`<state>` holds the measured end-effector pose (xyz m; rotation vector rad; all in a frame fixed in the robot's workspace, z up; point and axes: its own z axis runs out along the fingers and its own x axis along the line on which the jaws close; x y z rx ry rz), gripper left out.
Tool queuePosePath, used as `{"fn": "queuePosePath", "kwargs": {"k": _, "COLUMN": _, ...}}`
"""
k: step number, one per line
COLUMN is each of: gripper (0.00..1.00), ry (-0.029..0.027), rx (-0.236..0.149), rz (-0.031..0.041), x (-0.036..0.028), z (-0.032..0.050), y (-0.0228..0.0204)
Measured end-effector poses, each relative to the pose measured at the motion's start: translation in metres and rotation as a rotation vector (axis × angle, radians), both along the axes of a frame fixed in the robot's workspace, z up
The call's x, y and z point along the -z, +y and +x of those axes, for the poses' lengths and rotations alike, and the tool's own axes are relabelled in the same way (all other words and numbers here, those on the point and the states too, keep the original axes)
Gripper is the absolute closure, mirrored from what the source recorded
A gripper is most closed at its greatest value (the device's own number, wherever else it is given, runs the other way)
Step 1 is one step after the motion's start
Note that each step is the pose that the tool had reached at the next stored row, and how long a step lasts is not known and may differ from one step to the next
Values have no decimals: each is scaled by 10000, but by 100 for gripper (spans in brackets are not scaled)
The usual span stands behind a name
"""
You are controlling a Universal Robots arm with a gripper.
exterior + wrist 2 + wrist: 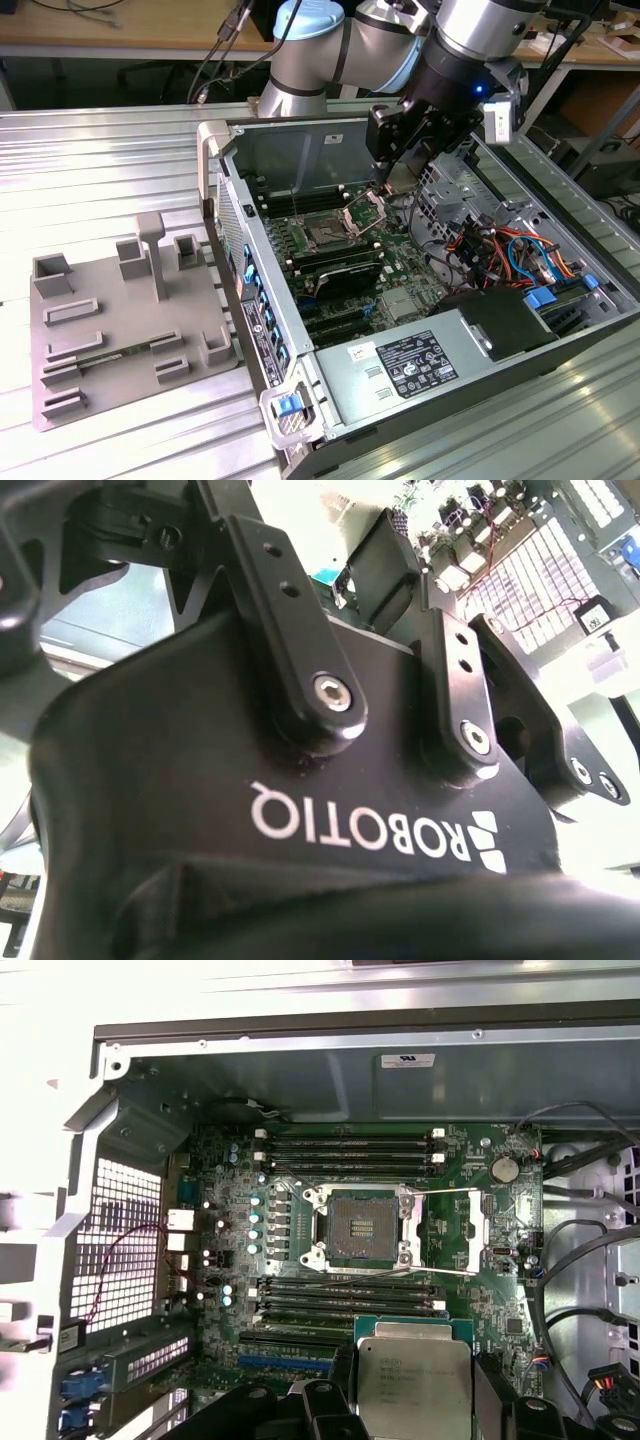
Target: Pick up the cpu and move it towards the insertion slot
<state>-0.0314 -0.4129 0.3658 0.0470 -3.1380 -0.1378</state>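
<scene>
1. My gripper (pixel 413 1400) sits at the bottom edge of the first wrist view with its dark fingers (pixel 492 1392) closed against the two sides of the cpu (pixel 413 1385), so the chip is held by its edges and its pale metal top faces the camera, flat and level.
2. I hold it that way so the underside stays clear of the fingers and parallel to the board; the contact on the near side is partly cut off by the frame, so I judge the grip firm but cannot confirm it fully.
3. In the exterior view the gripper (pixel 392 178) hangs in the upper middle of the frame, inside the open computer case (pixel 330 135), above the motherboard (pixel 400 262).
4. The insertion slot (pixel 362 1226) lies in the centre of the first wrist view, its steel frame swung open and the dark socket exposed, well apart from the chip, with memory slots (pixel 350 1300) between them.
5. In the exterior view the slot (pixel 328 233) is left of and below the gripper.
6. The grey tray (pixel 125 320) at the exterior view's left lies outside the case
</scene>
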Motion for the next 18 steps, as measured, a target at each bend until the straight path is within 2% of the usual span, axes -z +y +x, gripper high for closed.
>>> {"fn": "queuePosePath", "kwargs": {"k": 18, "gripper": 45, "ry": 0, "rx": 1, "rz": 0, "x": 39, "z": 0, "y": 0}}
